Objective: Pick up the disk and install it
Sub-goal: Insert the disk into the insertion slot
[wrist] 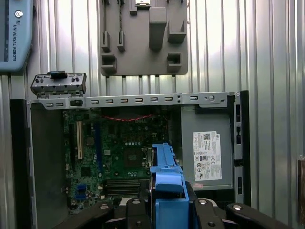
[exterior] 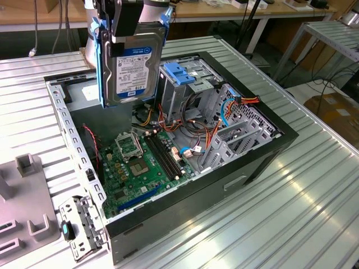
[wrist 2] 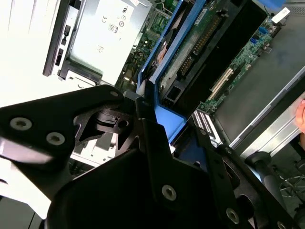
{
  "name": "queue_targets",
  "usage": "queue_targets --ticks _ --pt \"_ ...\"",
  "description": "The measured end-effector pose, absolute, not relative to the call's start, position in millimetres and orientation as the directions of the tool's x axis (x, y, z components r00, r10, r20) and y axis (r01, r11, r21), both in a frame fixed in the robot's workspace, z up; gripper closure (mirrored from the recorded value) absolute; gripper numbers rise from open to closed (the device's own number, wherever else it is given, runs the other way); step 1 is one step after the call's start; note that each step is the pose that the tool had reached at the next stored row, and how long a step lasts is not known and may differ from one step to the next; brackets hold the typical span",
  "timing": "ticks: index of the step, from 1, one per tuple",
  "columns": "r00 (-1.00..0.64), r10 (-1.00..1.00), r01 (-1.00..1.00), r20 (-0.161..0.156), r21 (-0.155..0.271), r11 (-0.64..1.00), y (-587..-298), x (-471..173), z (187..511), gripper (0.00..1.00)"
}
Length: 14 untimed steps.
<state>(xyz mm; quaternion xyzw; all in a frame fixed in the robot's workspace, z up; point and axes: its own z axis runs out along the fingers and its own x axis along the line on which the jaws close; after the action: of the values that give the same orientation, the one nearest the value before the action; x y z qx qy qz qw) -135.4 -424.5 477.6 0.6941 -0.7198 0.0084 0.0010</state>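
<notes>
Gripper (exterior: pixel 124 35) clenched on the disk (exterior: pixel 133 67) - black fingers clamp its upper end, blue side rails showing on both edges. The disk hangs upright in the air, its white-and-blue label facing the exterior camera, over the open computer case (exterior: pixel 263 154) and clear of everything inside it. It sits to the exterior view's left of the grey drive cage (exterior: pixel 188 92), which has a blue latch (exterior: pixel 180 73) on top. In the first wrist view the blue rail of the disk (wrist: pixel 166 183) runs down between the black fingers (wrist: pixel 136 214), above the motherboard (wrist: pixel 119 152), with the grey power-supply box (wrist: pixel 207 143) and its white label just beside. In the second wrist view the circuit-board side of the disk (wrist 2: pixel 190 45) is visible past the gripper body. Bundles of coloured cables (exterior: pixel 199 120) lie between cage and motherboard. The case rests on a ribbed metal table (exterior: pixel 291 224) - a grey fixture block (exterior: pixel 25 196) and a small metal bracket (exterior: pixel 78 227) sit at the exterior view's left, outside the case.
</notes>
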Motion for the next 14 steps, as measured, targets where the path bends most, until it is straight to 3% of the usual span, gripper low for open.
queue_targets --ticks 14 --pt "-0.036 -0.999 -0.999 0.013 -0.011 0.036 -428.4 -135.4 477.6 0.63"
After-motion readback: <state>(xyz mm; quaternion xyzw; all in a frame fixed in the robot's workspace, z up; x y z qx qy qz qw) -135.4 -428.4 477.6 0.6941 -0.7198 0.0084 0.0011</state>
